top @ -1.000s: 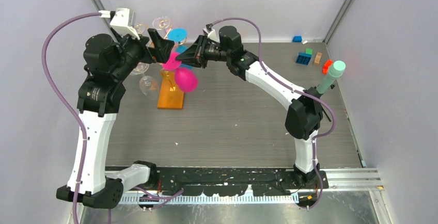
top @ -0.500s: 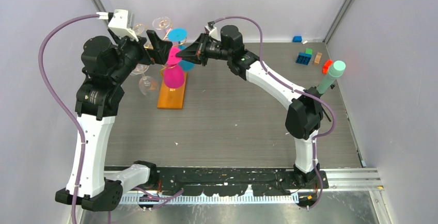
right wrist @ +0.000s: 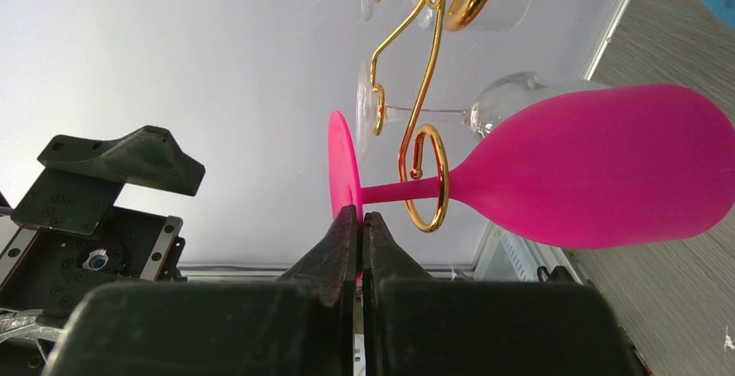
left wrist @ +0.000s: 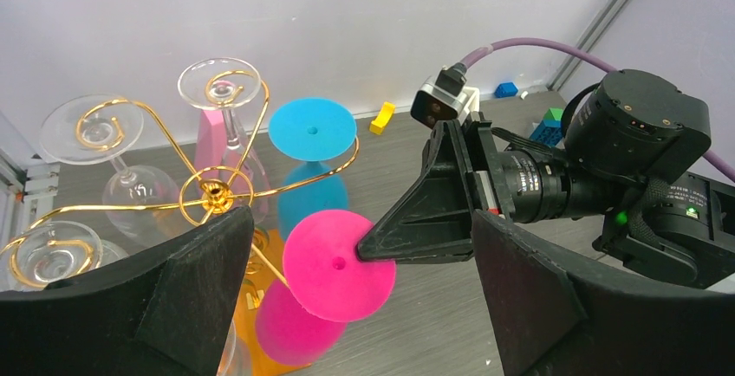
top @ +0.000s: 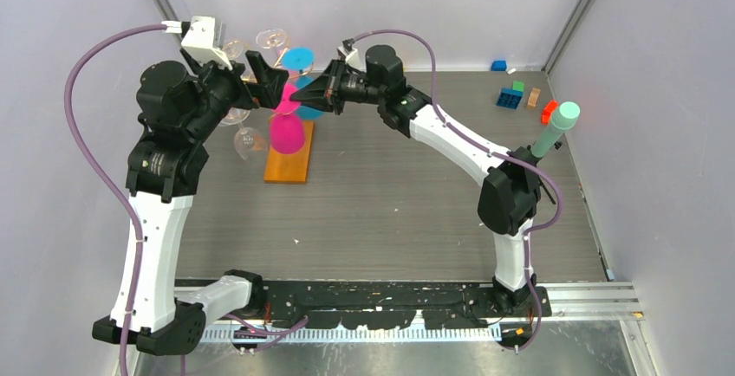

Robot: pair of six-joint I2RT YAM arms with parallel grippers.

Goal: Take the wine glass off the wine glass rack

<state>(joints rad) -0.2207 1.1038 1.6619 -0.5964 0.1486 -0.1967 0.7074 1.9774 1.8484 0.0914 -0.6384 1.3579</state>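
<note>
The right gripper (right wrist: 359,216) is clamped on the foot rim of the pink glass (right wrist: 589,177). From it the stem runs toward 6 o'clock through a gold loop of the rack (left wrist: 212,196). I can't quite tell which way the loop opens. The left gripper (top: 269,81) gapes empty nearby.

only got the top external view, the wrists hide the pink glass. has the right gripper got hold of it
observer: yes. In the right wrist view the right gripper is shut on the rim of the flat foot of the pink wine glass.
operator: is it off the rack
observer: no, its stem passes through a gold loop of the wine glass rack.
operator: and the left one
observer: the left gripper is wide open, holding nothing.
</note>
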